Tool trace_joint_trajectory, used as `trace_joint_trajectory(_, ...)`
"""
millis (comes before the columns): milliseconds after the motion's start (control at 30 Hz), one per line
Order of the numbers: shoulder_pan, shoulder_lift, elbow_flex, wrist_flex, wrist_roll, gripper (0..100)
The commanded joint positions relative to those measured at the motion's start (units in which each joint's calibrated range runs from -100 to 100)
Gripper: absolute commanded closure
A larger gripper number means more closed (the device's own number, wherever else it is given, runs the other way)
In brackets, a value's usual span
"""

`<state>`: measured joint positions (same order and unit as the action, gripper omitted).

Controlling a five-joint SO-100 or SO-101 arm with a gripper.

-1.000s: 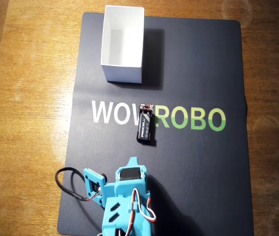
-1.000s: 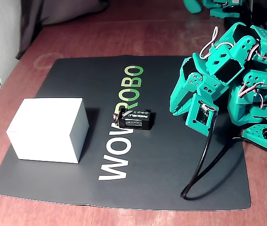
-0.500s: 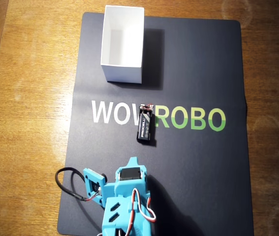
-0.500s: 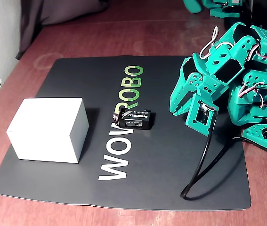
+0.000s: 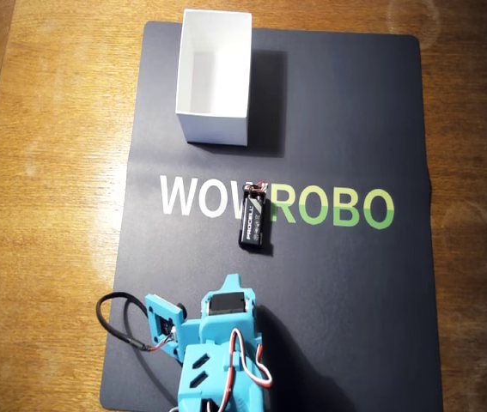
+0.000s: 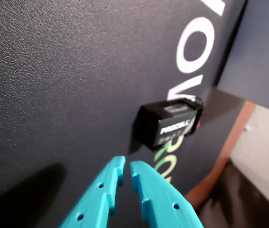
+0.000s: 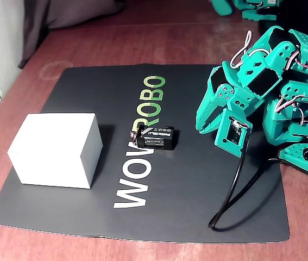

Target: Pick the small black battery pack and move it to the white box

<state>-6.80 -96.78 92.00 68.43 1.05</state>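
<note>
Teal arm [image 7: 262, 81] folded low, pincer [image 6: 125, 172] pointing down at a slant, tips nearly touching, holding nothing

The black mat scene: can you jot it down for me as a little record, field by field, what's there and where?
surface: black mat lettered WOWROBO, on a wooden table
battery pack: lies flat on the lettering, wires toward the white box, untouched
white box: open-topped, on the mat's far end in the overhead view, nothing visible inside
gripper: teal, jaws nearly together, holding nothing, short of the battery pack
arm: folded at the mat's edge
task state: pick not yet begun
</note>
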Motion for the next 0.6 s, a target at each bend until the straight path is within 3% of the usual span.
trace_joint_trajectory(0, -0.30, 0.29, 0.02, 0.11, 0.06, 99)
trace_joint_trajectory(433, 0.41, 0.29, 0.02, 0.11, 0.39, 99)
trace_joint_trajectory(567, 0.64, 0.73, -0.07, -1.20, 8.70, 99)
